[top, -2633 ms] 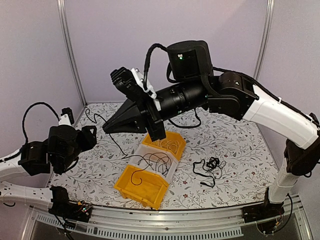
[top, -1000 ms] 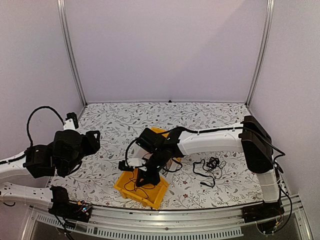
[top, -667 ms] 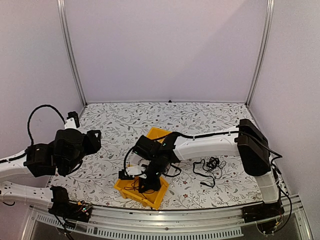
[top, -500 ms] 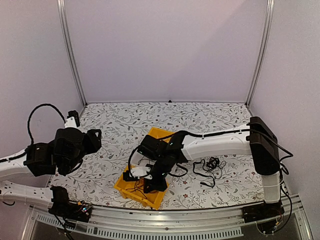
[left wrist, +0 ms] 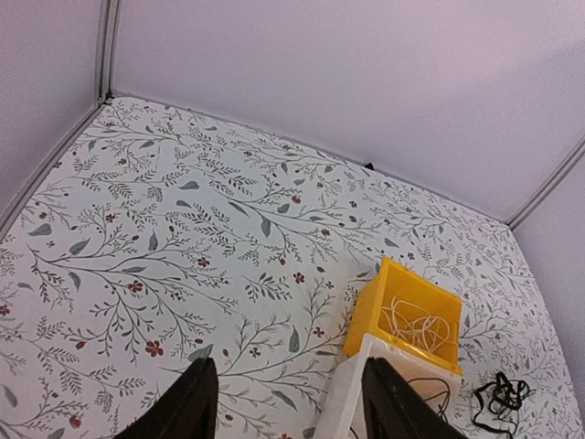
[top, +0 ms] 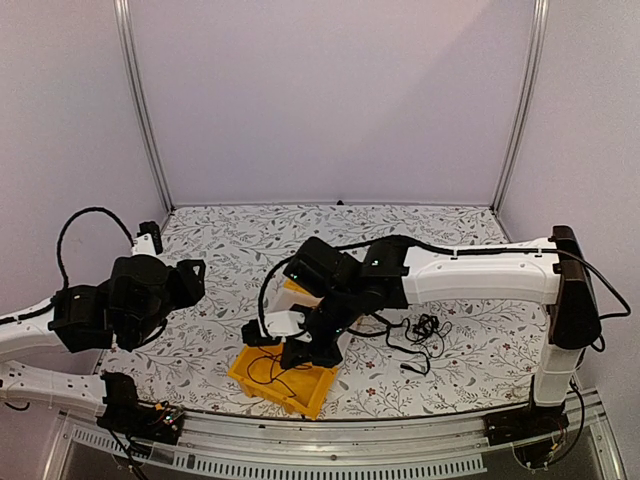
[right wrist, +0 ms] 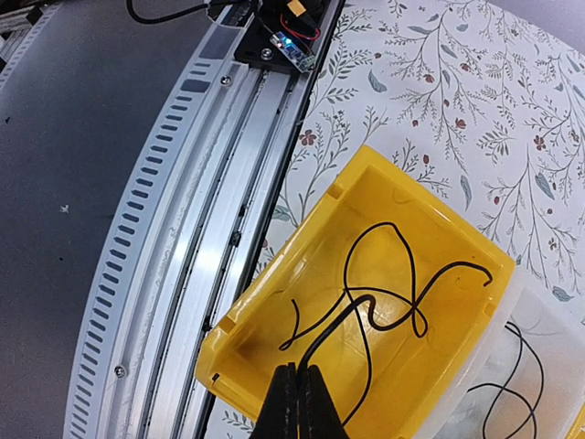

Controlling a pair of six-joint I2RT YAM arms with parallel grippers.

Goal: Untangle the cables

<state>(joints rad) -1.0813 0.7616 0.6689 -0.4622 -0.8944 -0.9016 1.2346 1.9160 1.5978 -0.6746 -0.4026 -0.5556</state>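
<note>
Soft, even light from overhead fills all three views, bright and without glare. Shadows are faint: only the inner wall of the yellow bin [right wrist: 274,283] darkens a little. The right wrist view bows the metal rail. The black cable [right wrist: 331,325] reads crisp against the yellow. The left gripper [left wrist: 288,370] is a dark, slightly soft silhouette at the bottom edge.

I count two claws: my left claw [left wrist: 288,407] and my right claw [right wrist: 297,402]. Three bins stand on the surface [left wrist: 137,229]: the near yellow bin [right wrist: 311,256], the white bin [left wrist: 352,402] and the far yellow bin [left wrist: 379,306]. Cables lie in four lots: a black strand [right wrist: 340,325], black loops [right wrist: 523,352], a cream coil [left wrist: 416,325] and one black tangle [top: 420,335].
</note>
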